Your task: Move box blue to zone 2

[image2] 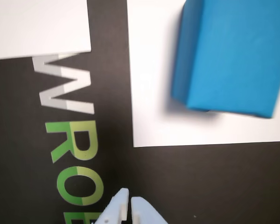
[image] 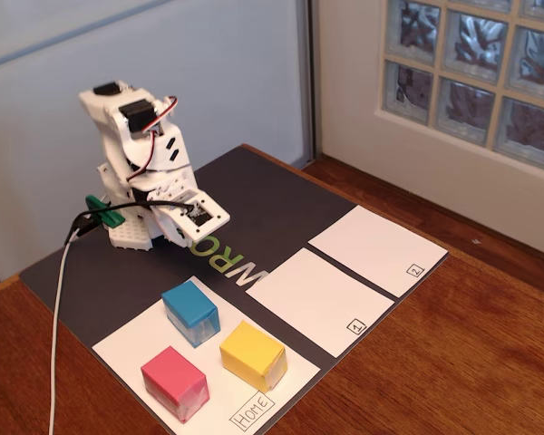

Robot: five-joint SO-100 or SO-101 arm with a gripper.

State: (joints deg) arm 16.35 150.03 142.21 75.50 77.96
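The blue box [image: 190, 311] sits on the far corner of the white Home sheet [image: 127, 346], with a pink cube and a yellow cube nearer the camera. In the wrist view the blue box [image2: 228, 56] fills the upper right, resting on that white sheet [image2: 151, 116]. My white gripper [image2: 129, 198] pokes in from the bottom edge, shut and empty, hovering over the dark mat short of the box. In the fixed view the arm is folded at the back of the mat, gripper [image: 198, 216] pointing down. Zone 2 [image: 376, 249] is the white rectangle at the right.
The pink cube [image: 175, 382] and yellow cube [image: 252, 354] share the Home sheet. Zone 1 [image: 313, 299] lies between Home and zone 2. The dark mat [image: 263, 195] carries green and grey lettering [image2: 70, 140]. A white cable [image: 59, 299] runs down the left side.
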